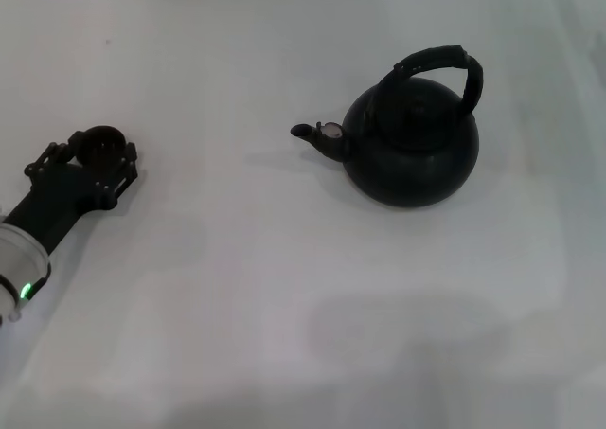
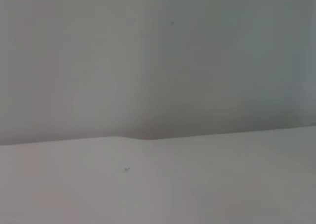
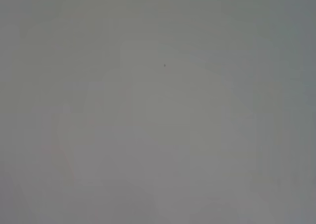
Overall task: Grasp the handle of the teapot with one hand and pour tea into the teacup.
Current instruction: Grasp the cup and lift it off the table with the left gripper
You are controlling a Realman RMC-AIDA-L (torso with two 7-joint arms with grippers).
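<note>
The teapot stands upright on the white table, right of centre in the head view, with its spout pointing to the left. Its black arched handle loops over the top and nothing holds it. The small black teacup is at the far left, right at the tip of my left gripper, which lies low over the table. The gripper holds the cup. My right gripper is out of view. No tea shows.
The white table stretches between the cup and the teapot. A pale wall rises behind the table's far edge in the left wrist view. The right wrist view shows only a plain pale surface.
</note>
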